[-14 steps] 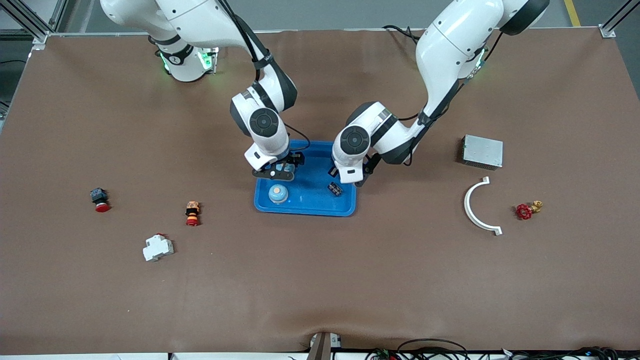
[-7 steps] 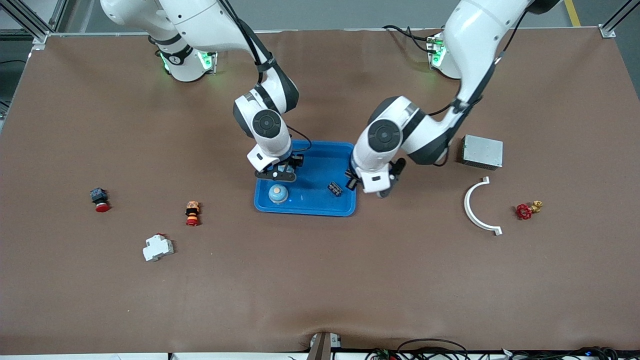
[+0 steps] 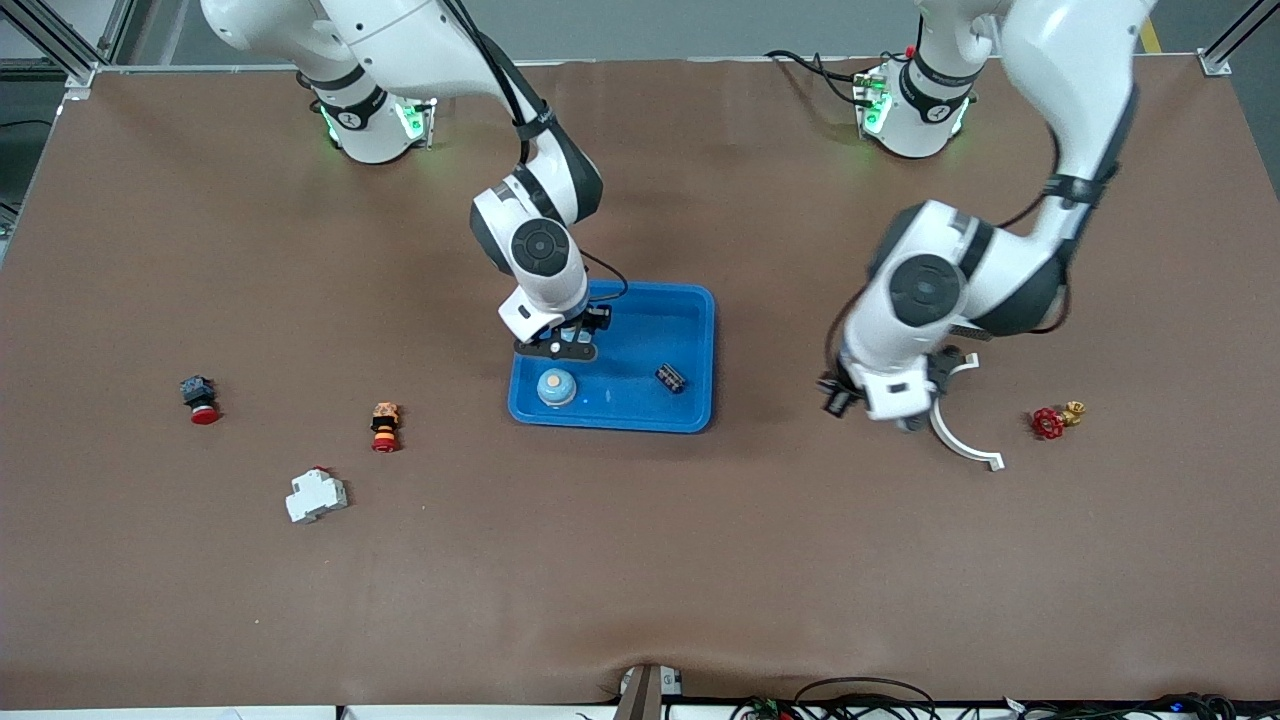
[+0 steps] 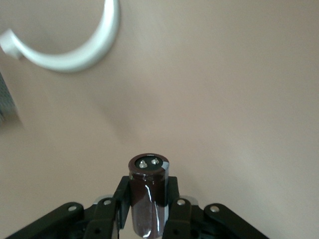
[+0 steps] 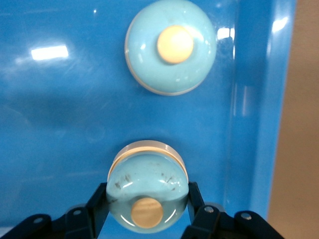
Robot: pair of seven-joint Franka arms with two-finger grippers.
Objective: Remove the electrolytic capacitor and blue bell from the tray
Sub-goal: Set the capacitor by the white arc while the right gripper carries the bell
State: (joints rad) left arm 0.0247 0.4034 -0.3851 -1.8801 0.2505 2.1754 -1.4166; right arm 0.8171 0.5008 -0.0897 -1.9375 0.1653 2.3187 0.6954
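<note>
Gripped between the fingers of the left gripper (image 4: 148, 211): one dark cylindrical capacitor (image 4: 148, 191), its two-terminal end face turned outward, carried over bare table between the blue tray (image 3: 698, 300) and the white curved bracket (image 3: 955, 425). Clamped in the right gripper (image 5: 147, 206): one pale blue bell (image 5: 147, 191) with tan push-button, held over the tray's corner toward the right arm's end of the table. A second pale blue bell (image 3: 556, 388) is seated inside the tray near its edge closest to the front camera, closer to that camera than the held one. A second small dark capacitor (image 3: 670, 378) is laid in the tray toward the left arm's end, apart from the bell.
</note>
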